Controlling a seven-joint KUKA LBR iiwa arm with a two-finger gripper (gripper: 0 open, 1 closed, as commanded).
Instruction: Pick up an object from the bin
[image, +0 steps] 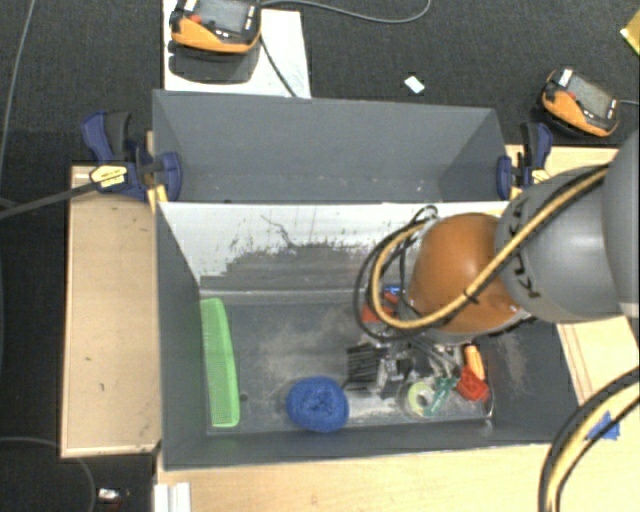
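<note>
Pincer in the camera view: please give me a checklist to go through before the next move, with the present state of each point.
1. Pincer is low inside the bin, near the front right: ok.
2. A thing is held by the pincer: cannot tell; the orange cover on the wrist hides part of it.
3. Things lie within close reach: ok; a small heap of orange, green and white pieces lies just right of the pincer.
4. Blue ball lies apart from the pincer, on its left: ok.
5. Green bar lies along the left wall, away from the pincer: ok.
</note>
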